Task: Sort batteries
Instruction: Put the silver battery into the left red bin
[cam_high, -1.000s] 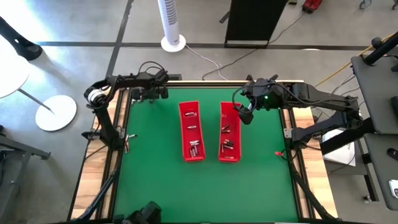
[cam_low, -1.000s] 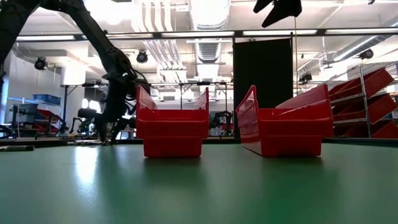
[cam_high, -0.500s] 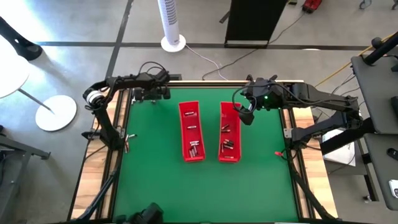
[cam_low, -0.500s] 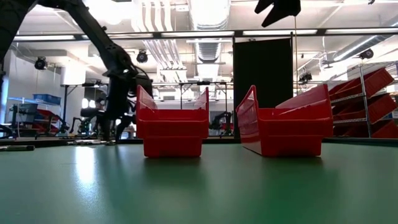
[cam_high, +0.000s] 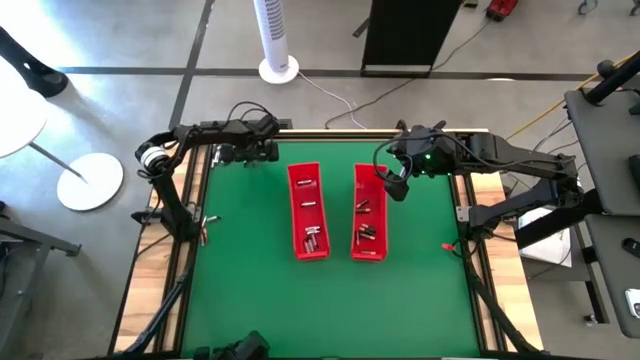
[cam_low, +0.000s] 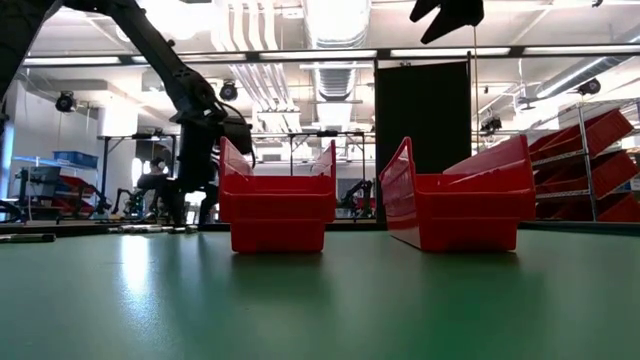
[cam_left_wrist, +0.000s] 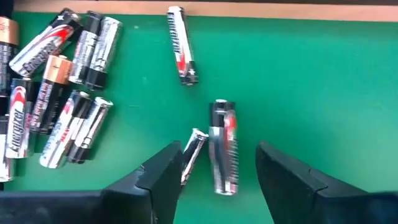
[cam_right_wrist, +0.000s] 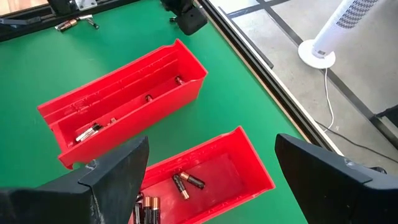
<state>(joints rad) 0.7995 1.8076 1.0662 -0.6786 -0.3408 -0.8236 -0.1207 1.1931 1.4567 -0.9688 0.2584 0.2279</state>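
Note:
Loose batteries (cam_left_wrist: 56, 93) lie in a heap on the green mat at the table's far left corner, with one battery (cam_left_wrist: 180, 46) apart from it. My left gripper (cam_left_wrist: 217, 180) hangs open just above the mat there (cam_high: 258, 150). A thick battery (cam_left_wrist: 224, 146) and a thin one (cam_left_wrist: 193, 149) lie on the mat between its fingers. Two red trays, left (cam_high: 308, 210) and right (cam_high: 367, 212), stand mid-table with batteries inside (cam_right_wrist: 186, 182). My right gripper (cam_high: 393, 185) hangs open high over the right tray's far end.
The table's wooden rim runs close along the far side of the heap (cam_left_wrist: 249, 7). A few batteries lie on the mat beside the left rim (cam_high: 205, 222), and a small red thing (cam_high: 447, 246) lies near the right edge. Bare mat (cam_high: 330, 300) spreads in front of the trays.
My left gripper has shifted a little toward the table's right, nearer the left tray, staying low over the mat. My right gripper has kept still.

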